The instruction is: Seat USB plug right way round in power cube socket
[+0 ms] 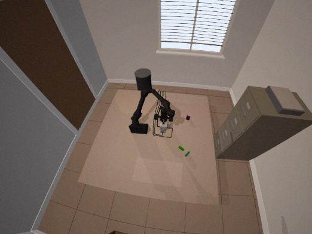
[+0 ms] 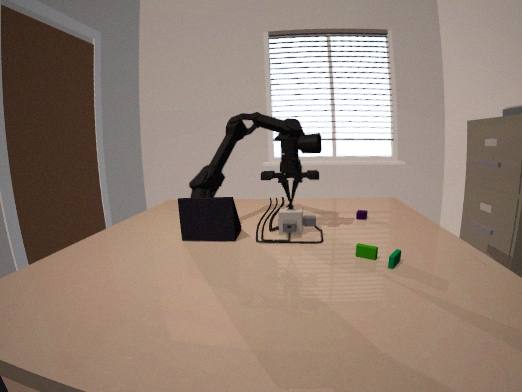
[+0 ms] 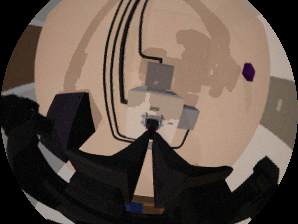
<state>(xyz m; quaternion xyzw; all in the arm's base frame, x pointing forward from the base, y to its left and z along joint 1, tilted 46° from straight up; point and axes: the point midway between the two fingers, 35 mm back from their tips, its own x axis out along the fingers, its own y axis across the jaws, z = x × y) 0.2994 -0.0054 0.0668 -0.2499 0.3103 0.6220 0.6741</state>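
From the top view I see the arm reaching out from its dark base over the table, with the gripper pointing straight down over the power cube. Black cables loop around the cube on the table top. A purple block lies off to the cube's window side, well apart, and two green blocks lie close together further out toward the cabinet. The plug itself is too small to make out here.

From the exterior view I note the gripper hanging vertically, its fingers drawn to a narrow point just above the top face of the power cube. They are pinched on the USB plug, which stands at the socket on the cube's top; how deep it sits I cannot tell. A grey adapter projects from the cube's side. The purple block and green blocks rest on the table, all apart from the cube.

From the wrist view I see the two dark fingers converging on the small dark USB plug at the cube's top. The cables run away up the frame, and the purple block sits far right.
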